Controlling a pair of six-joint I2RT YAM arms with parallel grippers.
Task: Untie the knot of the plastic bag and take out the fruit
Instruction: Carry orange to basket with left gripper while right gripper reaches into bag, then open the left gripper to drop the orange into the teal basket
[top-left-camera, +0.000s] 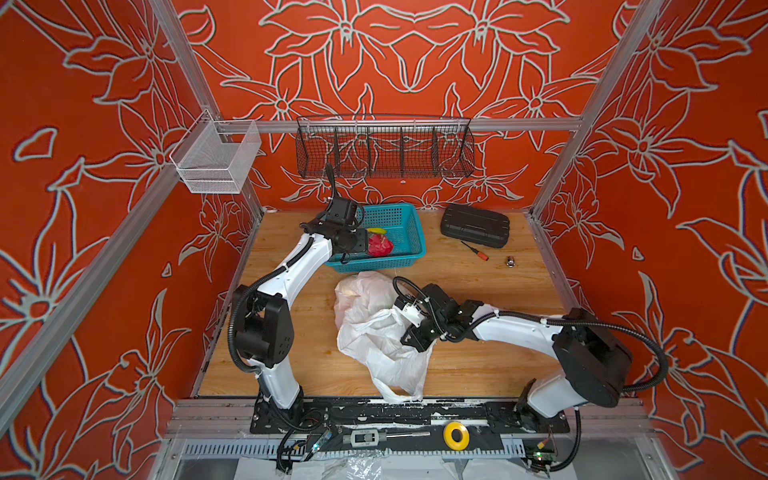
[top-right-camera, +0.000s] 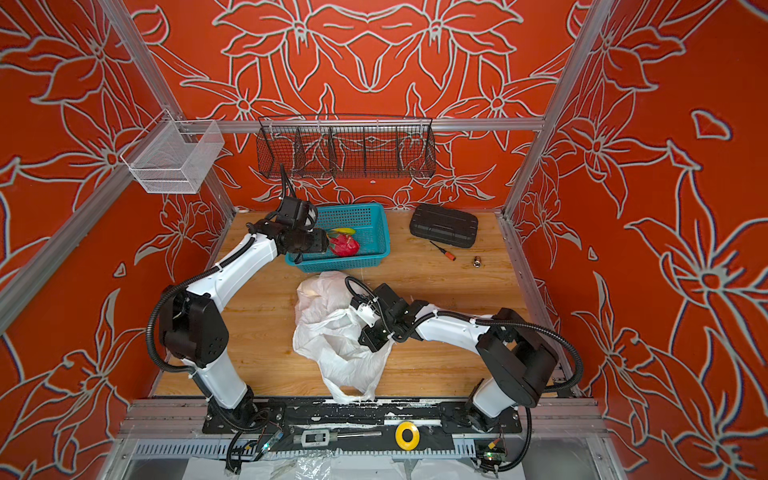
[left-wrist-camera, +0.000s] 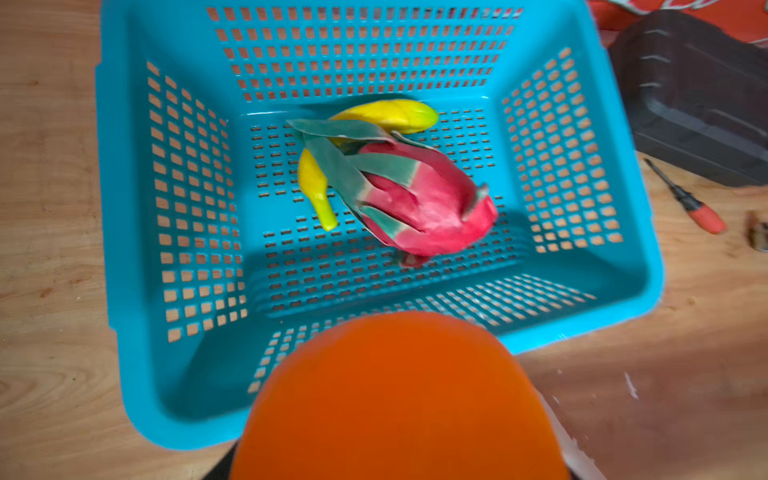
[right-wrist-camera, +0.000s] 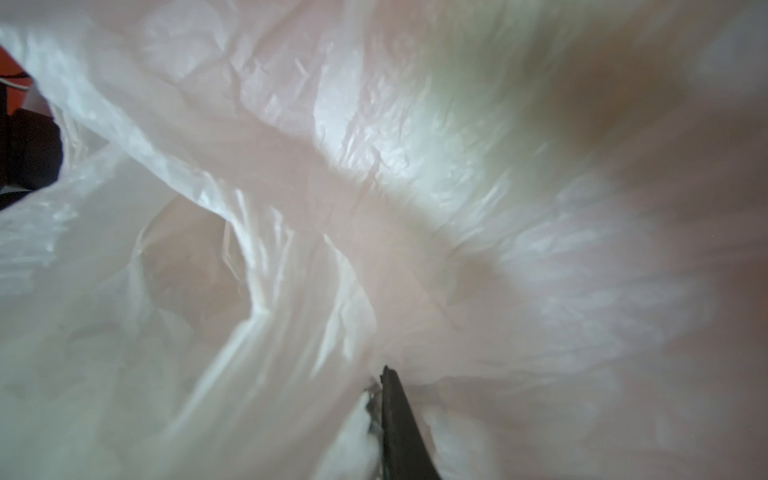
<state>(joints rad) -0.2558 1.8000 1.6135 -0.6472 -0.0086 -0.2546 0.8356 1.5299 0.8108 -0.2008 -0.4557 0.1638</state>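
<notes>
Wooden tabletop (top-left-camera: 291, 374), red floral walls (top-left-camera: 83, 208) all round; white mesh bin (top-left-camera: 216, 158) hangs on the left rail, black wire rack (top-left-camera: 384, 149) on the back rail. My left claw (top-left-camera: 358, 243) hangs over the near-left corner of the teal basket (left-wrist-camera: 124, 249), jaws part-spread around an orange (left-wrist-camera: 399, 399), held above the rim. On the basket floor: dragon fruit (left-wrist-camera: 428, 203) lying on a banana (left-wrist-camera: 386, 114), touching. Mid-table, just in front of the basket, the plastic bag (top-left-camera: 365, 332) lies crumpled, one handle loop (top-left-camera: 395, 392) slack at the front edge. My right claw (right-wrist-camera: 386, 386) is pushed into the bag's right side, jaws pressed together, pinching a fold of film. Right of the basket: black case (top-left-camera: 475, 226), screwdriver (top-left-camera: 473, 250) just in front of it, a small metal bit (top-left-camera: 510, 261) near it. Only the left wrist view shows the orange; in both top views my wrist covers it. Only the right wrist view shows the pinch, plus a blurred green-brown shape behind the film, cannot tell what.
</notes>
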